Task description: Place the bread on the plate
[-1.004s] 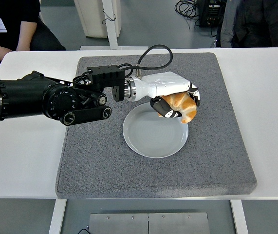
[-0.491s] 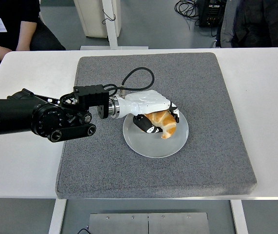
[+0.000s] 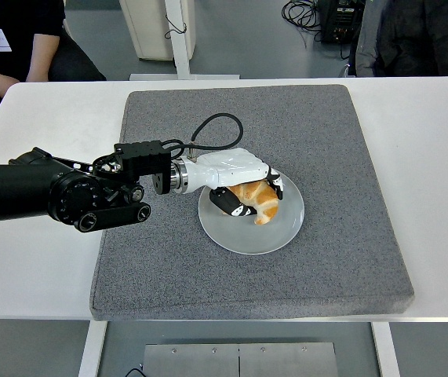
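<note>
White table (image 3: pixel 435 196) fills the scene, with a large grey felt mat (image 3: pixel 349 259) laid across its middle. On the mat sits a round pale plate (image 3: pixel 274 236). One black robot arm reaches in from the left side; its white left hand (image 3: pixel 239 179) hovers low over the upper left part of the plate, fingers (image 3: pixel 230 203) curled around a golden-brown piece of bread (image 3: pixel 259 200). The bread is over the plate, gripped from the side, and it is hard to say whether it touches the dish. A black cable (image 3: pixel 208 126) loops up behind the wrist. At the far left edge of the table, a person (image 3: pixel 20 47) in dark clothing is partly visible.
</note>
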Tool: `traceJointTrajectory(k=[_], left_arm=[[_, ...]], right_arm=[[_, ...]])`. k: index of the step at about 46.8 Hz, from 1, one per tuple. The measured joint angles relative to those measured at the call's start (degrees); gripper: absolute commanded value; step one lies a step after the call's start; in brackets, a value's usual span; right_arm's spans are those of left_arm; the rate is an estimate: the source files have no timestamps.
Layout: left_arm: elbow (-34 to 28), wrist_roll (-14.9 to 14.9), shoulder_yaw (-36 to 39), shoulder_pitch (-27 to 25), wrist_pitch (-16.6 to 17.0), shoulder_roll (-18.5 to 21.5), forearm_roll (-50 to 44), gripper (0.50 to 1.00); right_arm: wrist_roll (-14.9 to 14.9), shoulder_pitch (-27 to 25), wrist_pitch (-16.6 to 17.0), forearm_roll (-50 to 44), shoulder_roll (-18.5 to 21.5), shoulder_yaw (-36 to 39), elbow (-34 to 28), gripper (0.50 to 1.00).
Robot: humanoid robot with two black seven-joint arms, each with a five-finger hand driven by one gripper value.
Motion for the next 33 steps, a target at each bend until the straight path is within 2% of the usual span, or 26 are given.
traceJointTrajectory(k=[13, 33], left_arm=[[1.9, 0.0, -0.1, 2.4, 0.1, 0.0, -0.1, 0.5], [2.1, -0.4, -0.4, 2.9, 0.1, -0.1, -1.0, 0.5]], right_arm=[[0.0, 0.0, 0.0, 0.0, 0.0, 0.0, 0.0, 1.0], [0.0, 0.0, 0.0, 0.0, 0.0, 0.0, 0.0, 1.0]])
